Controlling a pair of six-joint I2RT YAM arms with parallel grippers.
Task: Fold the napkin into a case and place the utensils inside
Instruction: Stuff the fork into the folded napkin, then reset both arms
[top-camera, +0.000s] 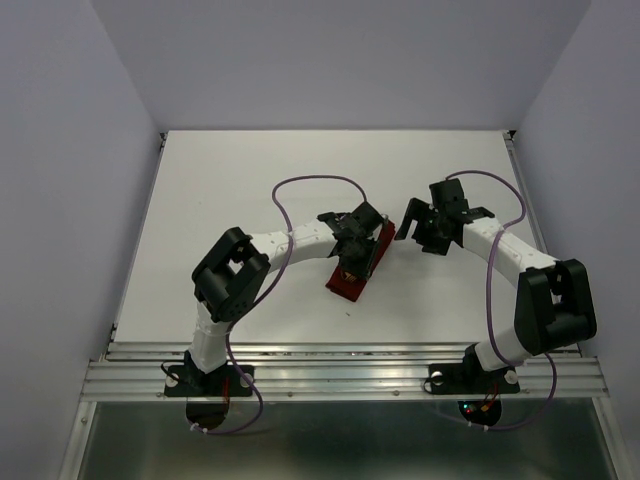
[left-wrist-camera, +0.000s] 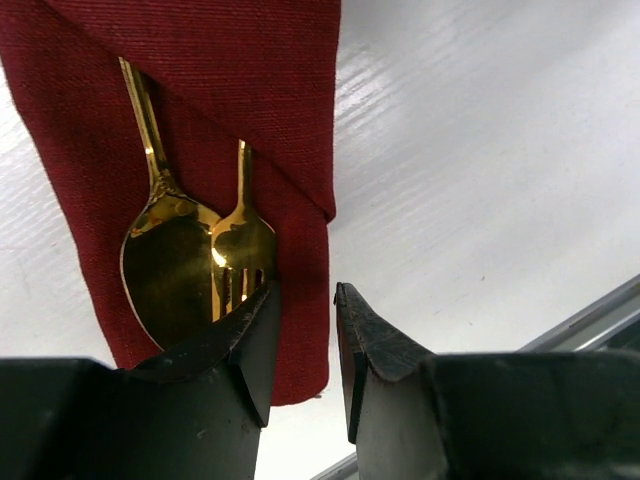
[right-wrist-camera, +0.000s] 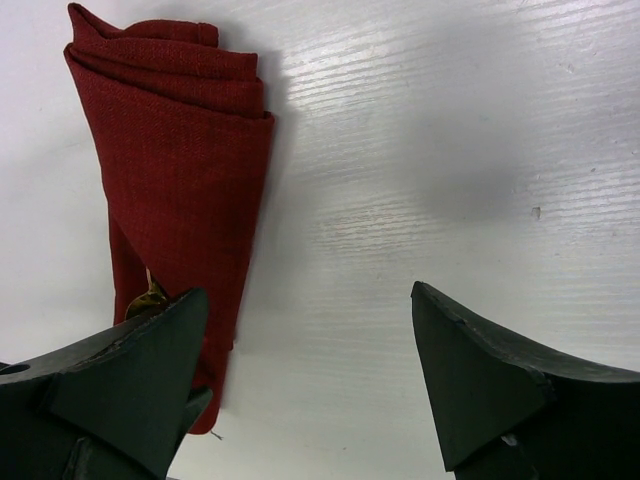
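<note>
Found the left gripper (left-wrist-camera: 305, 295) jaws parted to a narrow slot, clamped on nothing, hanging just over the utensil end of the case (left-wrist-camera: 230, 60). Found the right gripper (right-wrist-camera: 306, 290) jaws spread wide, likewise empty, above bare table (right-wrist-camera: 450, 150) just beside the case.

Saw the case lying flat near the middle of the table, between the two grippers: a narrow oblong pouch of dark red woven cloth, matte and fine-grained, with a diagonal flap across its front and stacked folds at the other end. Saw the spoon (left-wrist-camera: 170, 265) and fork (left-wrist-camera: 243, 245) tucked under that flap, side by side and touching, handle ends hidden by cloth, heads out. Noted both as polished, mirror-bright gold, with an oval spoon bowl and slotted fork tines partly behind the left finger. Noted the tabletop as white and faintly streaked.

Saw the left arm (top-camera: 300, 240) with its elbow raised and its forearm reaching right. Saw the right arm (top-camera: 505, 255) bent likewise, with its forearm reaching left.
</note>
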